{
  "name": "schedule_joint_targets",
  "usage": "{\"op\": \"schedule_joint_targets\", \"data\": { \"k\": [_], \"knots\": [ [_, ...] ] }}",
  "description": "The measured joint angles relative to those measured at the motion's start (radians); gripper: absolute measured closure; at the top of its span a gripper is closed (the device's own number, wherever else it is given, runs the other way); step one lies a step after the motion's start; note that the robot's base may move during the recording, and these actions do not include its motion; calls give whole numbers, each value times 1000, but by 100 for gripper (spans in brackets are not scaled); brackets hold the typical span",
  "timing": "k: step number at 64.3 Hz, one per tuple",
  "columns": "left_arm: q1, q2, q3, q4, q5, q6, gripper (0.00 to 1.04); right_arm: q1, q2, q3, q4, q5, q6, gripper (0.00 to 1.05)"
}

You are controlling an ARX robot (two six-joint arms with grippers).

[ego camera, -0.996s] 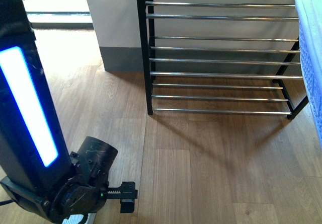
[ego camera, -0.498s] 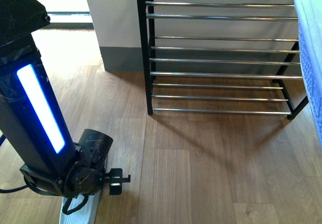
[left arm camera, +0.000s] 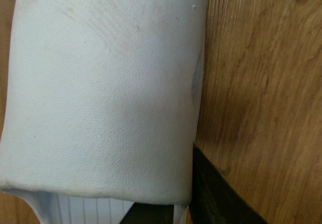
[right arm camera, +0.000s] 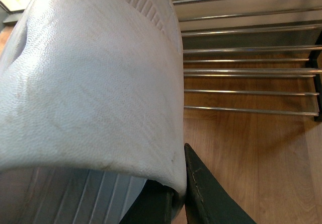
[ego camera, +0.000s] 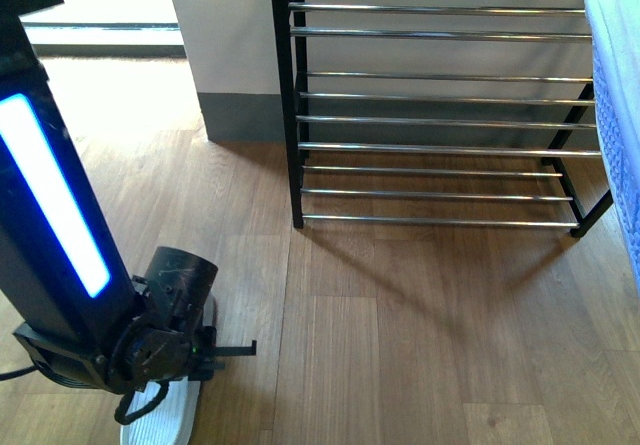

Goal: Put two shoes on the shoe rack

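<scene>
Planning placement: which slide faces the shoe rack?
The right arm's slide: shoe rack rods show just beyond it. The left arm's slide has only floor beside it.

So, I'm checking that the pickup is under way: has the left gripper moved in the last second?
Yes. In the front view the left gripper has shifted toward the shoe rack, nearer its front left leg, with the slide under it.

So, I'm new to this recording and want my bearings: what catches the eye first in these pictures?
The black left arm with its glowing blue light strip fills the front view's left side, over a white rubber slide on the wooden floor. Ahead stands the black-framed shoe rack of shiny silver rods, no shoes on the rods in view. The right wrist view is half filled by a second white slide.
</scene>
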Motion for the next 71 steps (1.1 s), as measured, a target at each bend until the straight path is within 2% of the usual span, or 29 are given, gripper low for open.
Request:
{"op": "schedule_joint_targets", "data": {
  "k": [19,32,48,64,71],
  "knots": [
    [66,-475,-310,123,-58,79,103,0,0,0,0,0,0,103],
    [71,-818,-514,80,-83,163,103,0,0,0,0,0,0,103],
    [36,-1366,-700,-130,-153,291,103,0,0,0,0,0,0,103],
    [-50,-1833,-755,-422,-238,365,103,0,0,0,0,0,0,103],
    [-64,-1942,-761,-475,-239,372,103,0,0,0,0,0,0,103]
  ]
}}
